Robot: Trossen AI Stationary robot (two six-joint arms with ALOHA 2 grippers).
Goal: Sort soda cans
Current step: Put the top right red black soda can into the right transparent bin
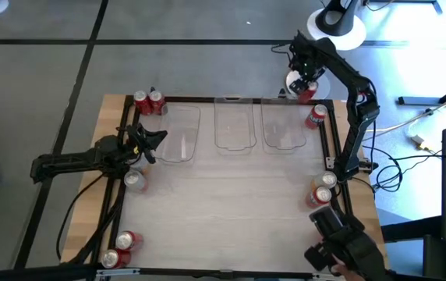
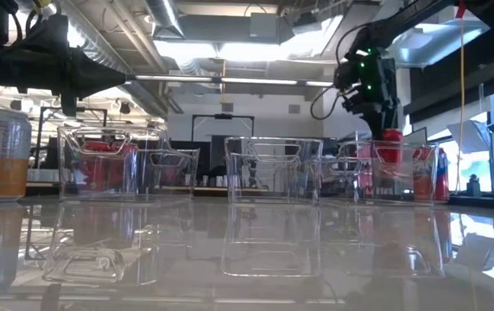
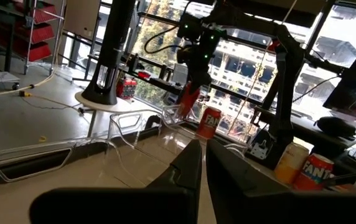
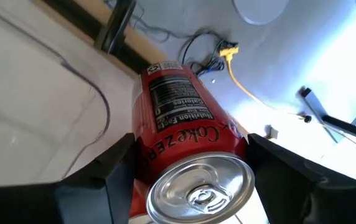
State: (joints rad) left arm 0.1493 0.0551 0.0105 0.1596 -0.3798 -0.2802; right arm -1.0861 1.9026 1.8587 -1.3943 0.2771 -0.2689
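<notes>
The right end effector grips a red soda can between its fingers above the counter's far right corner, beside a clear bin, while the left end effector waits closed and empty at the left edge.

Occlusions and cut-offs across the four views.

High view: the held red can by the table's far right corner is partly covered by the right gripper; labels on the can pair by the right edge are too small to read. Low view: the can at the left margin is cut by the picture's edge; cans behind the clear bins show only as distorted red shapes. Right wrist view: the held can's base is out of sight.
</notes>
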